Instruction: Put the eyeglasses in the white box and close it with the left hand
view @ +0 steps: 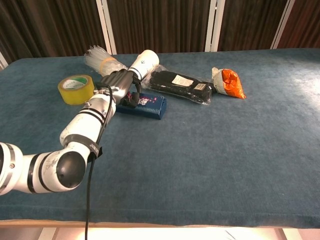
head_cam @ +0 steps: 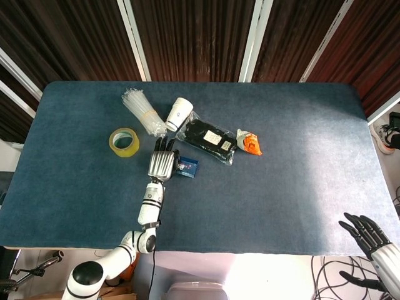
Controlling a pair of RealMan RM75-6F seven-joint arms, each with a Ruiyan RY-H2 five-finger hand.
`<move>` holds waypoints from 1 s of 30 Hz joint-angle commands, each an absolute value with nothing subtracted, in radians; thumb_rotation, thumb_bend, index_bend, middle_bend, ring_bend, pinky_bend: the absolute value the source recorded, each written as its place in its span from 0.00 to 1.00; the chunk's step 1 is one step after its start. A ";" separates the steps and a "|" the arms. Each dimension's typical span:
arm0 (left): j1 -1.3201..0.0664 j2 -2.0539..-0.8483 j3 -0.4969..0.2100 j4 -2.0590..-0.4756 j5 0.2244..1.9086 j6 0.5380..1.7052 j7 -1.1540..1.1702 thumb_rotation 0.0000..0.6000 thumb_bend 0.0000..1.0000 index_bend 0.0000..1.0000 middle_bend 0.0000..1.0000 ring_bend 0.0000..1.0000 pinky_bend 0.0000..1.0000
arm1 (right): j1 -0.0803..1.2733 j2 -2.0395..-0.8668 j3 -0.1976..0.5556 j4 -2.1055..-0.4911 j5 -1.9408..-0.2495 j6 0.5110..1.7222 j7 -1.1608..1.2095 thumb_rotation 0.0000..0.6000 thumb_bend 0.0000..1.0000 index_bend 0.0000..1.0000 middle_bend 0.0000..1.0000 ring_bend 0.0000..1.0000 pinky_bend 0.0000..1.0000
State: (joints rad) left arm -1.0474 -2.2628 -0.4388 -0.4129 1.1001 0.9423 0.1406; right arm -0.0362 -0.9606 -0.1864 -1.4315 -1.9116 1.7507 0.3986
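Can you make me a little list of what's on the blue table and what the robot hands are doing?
left robot hand: rests on the left end of the blue box
right robot hand: off the table's near right corner, fingers spread, holding nothing
blue box: lying flat, looks closed; eyeglasses not visible
yellow tape roll: left of the blue box
paper cup: on its side, behind the box
bundle of clear straws: beside the cup
black packet: right of the cup
orange snack bag: right of the black packet
table: blue cloth top

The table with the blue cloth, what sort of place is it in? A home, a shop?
Probably a robot test lab, not a home. The table carries unrelated items: a tape roll, a paper cup, a snack packet. Loose cables lie on the floor.
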 commanded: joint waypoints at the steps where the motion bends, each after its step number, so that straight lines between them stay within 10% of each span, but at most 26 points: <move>1: -1.059 -2.269 -0.448 -0.393 1.093 0.931 0.093 1.00 0.46 0.04 0.05 0.00 0.02 | -0.036 -0.960 -0.186 -1.431 -1.910 1.749 0.400 1.00 0.19 0.00 0.00 0.00 0.00; 17: -0.995 -2.167 -0.336 -0.532 1.236 1.077 -0.066 1.00 0.46 0.09 0.00 0.00 0.02 | -0.032 -0.965 -0.189 -1.438 -1.921 1.739 0.377 1.00 0.19 0.00 0.00 0.00 0.00; 30: -0.906 -1.800 -0.229 -1.103 0.977 0.772 0.527 1.00 0.46 0.00 0.00 0.00 0.00 | -0.026 -0.968 -0.198 -1.457 -1.941 1.720 0.340 1.00 0.19 0.00 0.00 0.00 0.00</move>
